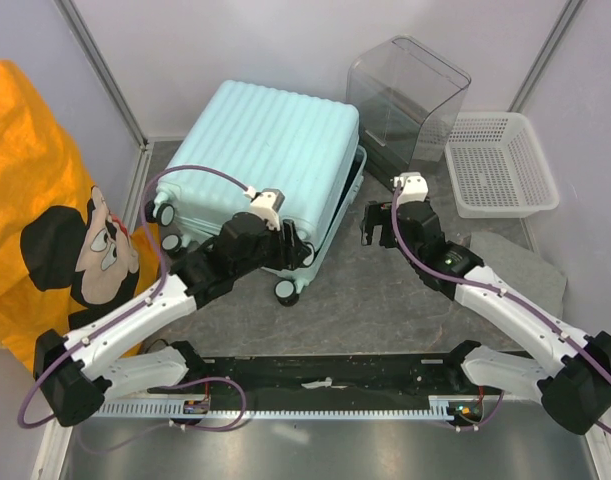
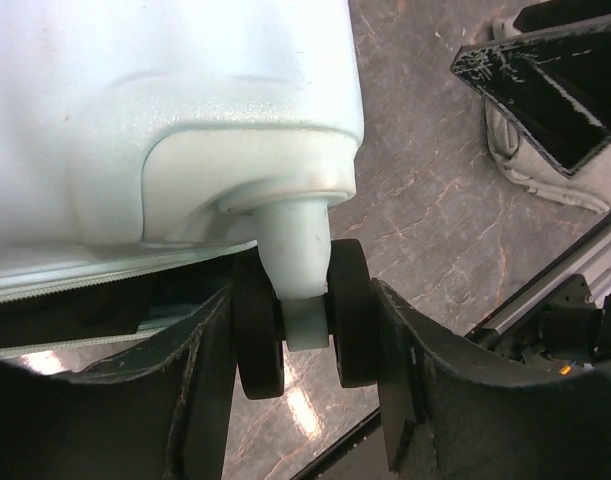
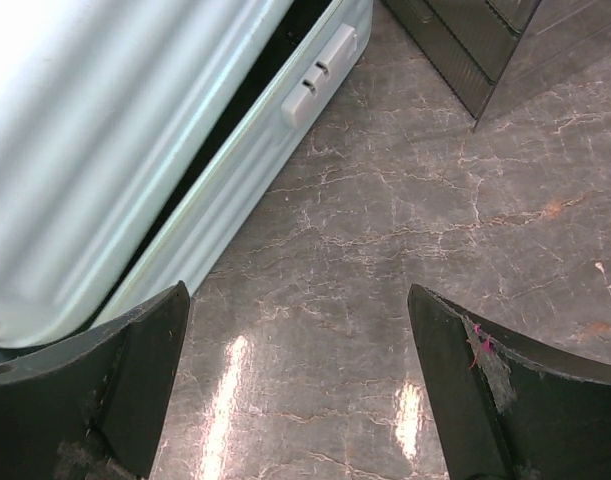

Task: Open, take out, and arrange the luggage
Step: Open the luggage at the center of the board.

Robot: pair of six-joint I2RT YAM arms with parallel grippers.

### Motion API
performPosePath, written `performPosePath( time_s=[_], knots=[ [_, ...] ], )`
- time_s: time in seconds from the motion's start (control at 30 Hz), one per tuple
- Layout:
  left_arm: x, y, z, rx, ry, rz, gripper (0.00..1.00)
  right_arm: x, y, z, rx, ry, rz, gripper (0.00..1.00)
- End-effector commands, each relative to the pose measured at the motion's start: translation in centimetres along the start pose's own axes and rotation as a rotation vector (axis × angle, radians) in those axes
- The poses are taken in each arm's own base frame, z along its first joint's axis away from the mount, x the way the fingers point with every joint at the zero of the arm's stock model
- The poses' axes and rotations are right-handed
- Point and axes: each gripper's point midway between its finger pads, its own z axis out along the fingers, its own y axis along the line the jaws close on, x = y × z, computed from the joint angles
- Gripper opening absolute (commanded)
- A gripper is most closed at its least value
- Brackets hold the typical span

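While the luggage (image 1: 270,150) lies flat at upper centre, slightly ajar, the left gripper (image 2: 303,330) apparently clamps a spinner wheel (image 2: 350,315); the right gripper (image 3: 297,300) hangs spread wide over the table (image 3: 435,220).

The suitcase (image 1: 270,140) shows its inside only as a dark slit. From above, the jaws of the left gripper (image 1: 290,250) are hidden under its wrist; close up, whether they pinch the wheel (image 2: 350,310) is unclear. The right wrist view cuts off the box (image 3: 485,40) at its top edge.
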Motion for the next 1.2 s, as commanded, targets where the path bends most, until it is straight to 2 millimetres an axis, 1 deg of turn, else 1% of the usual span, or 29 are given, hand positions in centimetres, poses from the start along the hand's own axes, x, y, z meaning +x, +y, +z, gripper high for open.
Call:
performPosePath(
  time_s=[0.0,0.03,0.1,0.13,0.17,0.23,0.27,0.33,0.37,0.43,0.47,0.53,0.57,0.6,0.67,0.7,0.77,0.8,0.83,0.87,0.9,1.0,1.07,1.1,1.13,1.17],
  knots=[
    [-7.4,1.7,-2.8,-0.057,-0.267,-0.025,0.01,-0.8,0.6,0.9,-0.013,-0.03,0.03,0.98],
    [-8.0,1.7,-3.3,-0.057,-0.286,-0.018,0.02,-0.6,0.7,1.2,-0.014,-0.025,0.027,0.98],
    [-9.9,2.1,-4.7,-0.071,-0.351,-0.022,0.02,-0.5,0.8,1.6,-0.013,-0.022,0.029,0.98],
    [-10.6,2.5,-5.1,-0.081,-0.375,-0.015,0.02,-0.1,0.9,2.0,-0.014,-0.01,0.025,0.98],
    [-11.5,3.3,-5.7,-0.106,-0.411,-0.023,0.02,0.0,1.1,2.2,-0.02,-0.013,0.031,0.98],
    [-13.4,3.7,-7.0,-0.115,-0.489,-0.016,0.02,0.7,1.6,2.8,-0.037,0.006,0.037,0.98],
    [-14.2,4.5,-7.5,-0.143,-0.522,-0.018,0.02,0.6,1.9,3.0,-0.046,-0.001,0.051,0.98],
    [-15.9,5.1,-8.5,-0.167,-0.578,-0.001,0.02,1.3,2.3,3.7,-0.063,0.02,0.056,0.98],
    [-16.6,5.9,-9.0,-0.194,-0.602,-0.002,0.02,1.3,2.6,3.9,-0.074,0.016,0.065,0.98],
    [-18.2,6.2,-10.0,-0.213,-0.642,0.007,0.02,1.8,3.3,4.6,-0.098,0.037,0.078,0.98],
    [-18.8,6.8,-10.5,-0.235,-0.666,0.005,0.02,1.6,3.7,4.9,-0.114,0.025,0.088,0.98],
    [-20.0,7.3,-11.6,-0.266,-0.71,0.016,0.02,2.1,4.5,5.5,-0.142,0.044,0.105,0.98],
    [-20.7,7.7,-12.2,-0.281,-0.739,0.016,0.02,2.0,4.8,5.7,-0.154,0.038,0.112,0.98],
    [-21.3,7.8,-12.7,-0.29,-0.757,0.02,0.01,2.4,5.0,6.2,-0.156,0.05,0.119,0.98],
    [-22.2,8.6,-13.5,-0.323,-0.788,0.024,0.02,2.3,5.5,6.8,-0.173,0.05,0.123,0.98],
    [-22.7,8.6,-14.0,-0.328,-0.806,0.025,0.02,2.8,5.7,7.4,-0.171,0.062,0.121,0.98],
    [-23.4,9.7,-14.6,-0.367,-0.838,0.021,0.02,2.7,6.1,8.0,-0.18,0.059,0.12,0.98],
    [-24.0,9.9,-15.1,-0.375,-0.875,0.017,0.02,2.8,6.3,8.6,-0.179,0.067,0.118,0.98],
    [-24.5,10.4,-15.5,-0.395,-0.903,0.014,0.02,2.7,6.5,8.9,-0.182,0.067,0.121,0.98],
    [-24.8,11.2,-15.8,-0.421,-0.921,0.009,0.01,2.4,6.9,9.1,-0.197,0.062,0.129,0.98],
    [-25.4,11.4,-16.2,-0.428,-0.949,0.008,0.02,2.3,7.4,9.5,-0.208,0.061,0.136,0.98],
    [-26.5,13.0,-16.8,-0.475,-0.986,-0.002,0.02,1.3,8.5,10.1,-0.247,0.042,0.169,0.98],
    [-27.1,14.2,-17.3,-0.513,-1.009,-0.007,0.02,0.8,9.1,10.4,-0.262,0.028,0.189,0.98],
    [-27.3,14.8,-17.2,-0.527,-1.01,-0.007,0.02,0.8,9.2,10.8,-0.265,0.029,0.19,0.98],
    [-27.6,15.0,-17.4,-0.533,-1.022,-0.006,0.01,0.7,9.3,11.0,-0.266,0.026,0.192,0.98],
    [-27.8,15.7,-17.7,-0.553,-1.029,-0.005,0.02,0.7,9.4,11.2,-0.265,0.021,0.196,0.98]
  ],
)
